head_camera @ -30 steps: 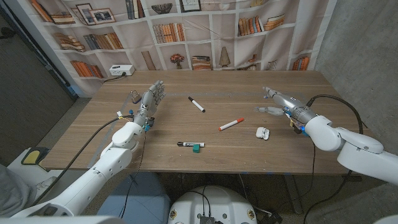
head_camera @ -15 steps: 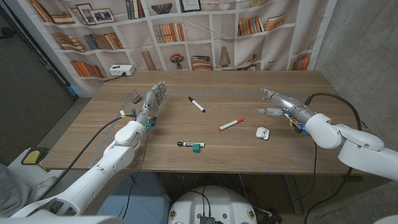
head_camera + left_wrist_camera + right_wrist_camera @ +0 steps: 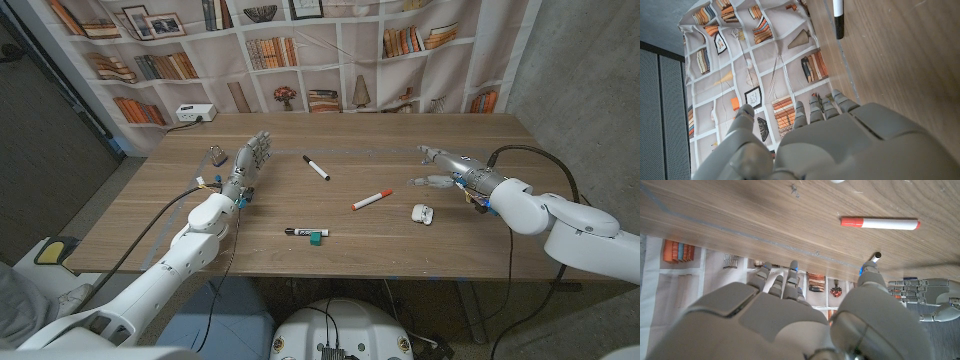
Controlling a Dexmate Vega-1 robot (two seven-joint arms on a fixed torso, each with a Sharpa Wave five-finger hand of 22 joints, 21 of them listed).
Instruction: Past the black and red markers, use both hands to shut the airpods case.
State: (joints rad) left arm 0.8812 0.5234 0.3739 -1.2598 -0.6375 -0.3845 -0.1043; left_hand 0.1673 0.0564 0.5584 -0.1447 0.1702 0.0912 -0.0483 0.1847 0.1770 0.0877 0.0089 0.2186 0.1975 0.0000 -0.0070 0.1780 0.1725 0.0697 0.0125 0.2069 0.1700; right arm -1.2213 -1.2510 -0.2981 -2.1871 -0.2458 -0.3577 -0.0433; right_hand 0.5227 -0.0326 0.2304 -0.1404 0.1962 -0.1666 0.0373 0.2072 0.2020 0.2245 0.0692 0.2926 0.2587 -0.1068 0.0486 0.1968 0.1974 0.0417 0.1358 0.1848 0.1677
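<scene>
on the left of the wooden table [image 3: 150, 215] the left hand [image 3: 243, 165] is raised with its fingers [image 3: 256, 145] apart and stretched toward the far edge, holding nothing; the left wrist view shows the palm side of this hand [image 3: 840, 145] with the fingers pointing at the bookshelf backdrop [image 3: 765, 65]. a small dark padlock-like object [image 3: 217, 155], too small to name surely, sits just beside that hand on its far left. a white power strip [image 3: 195, 113] lies at the table's far left edge. right of the hand, a black marker with a white barrel [image 3: 316, 168] lies slantwise, its tip also in the left wrist view [image 3: 838, 17]. nearer the front edge lies another black marker [image 3: 300, 232] touching a small teal block [image 3: 316, 238]. further right is the red marker [image 3: 371, 200], white-bodied with a red cap, seen too in the right wrist view [image 3: 880, 223]. beyond it the white airpods case [image 3: 422, 213] rests on the table, lid open, near the right hand [image 3: 455, 170] but apart from it. the right hand holds nothing, its fingers [image 3: 432, 153] spread above the table.
</scene>
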